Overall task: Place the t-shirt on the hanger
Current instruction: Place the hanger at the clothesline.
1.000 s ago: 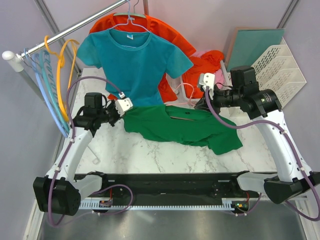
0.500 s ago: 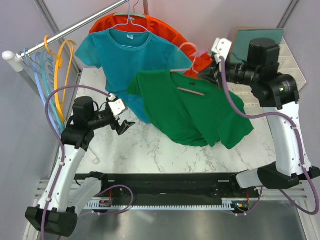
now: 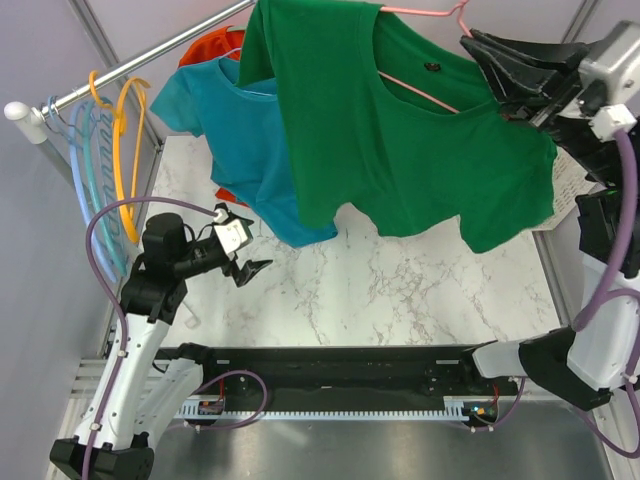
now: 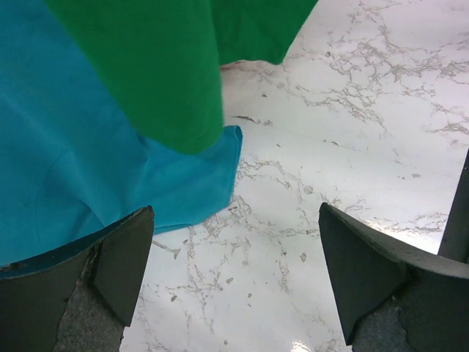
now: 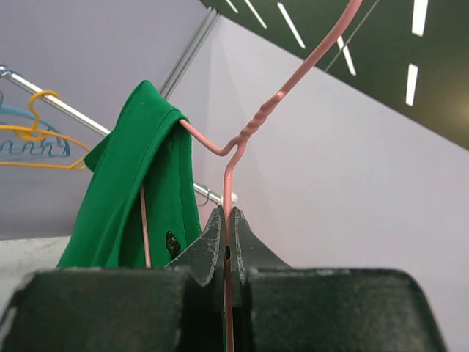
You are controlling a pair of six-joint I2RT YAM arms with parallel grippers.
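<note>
The pink wire hanger (image 5: 233, 158) is pinched just below its twisted neck between the fully closed fingers of the right gripper (image 5: 226, 220) and is held high above the marble table (image 3: 400, 290). The dark green t-shirt (image 3: 400, 140) is carried on the hanger, hung clear of the table and partly in front of the teal t-shirt (image 3: 225, 130). The left gripper (image 4: 234, 220) is spread wide with nothing between its fingers, and is held well above the table beside the teal hem.
</note>
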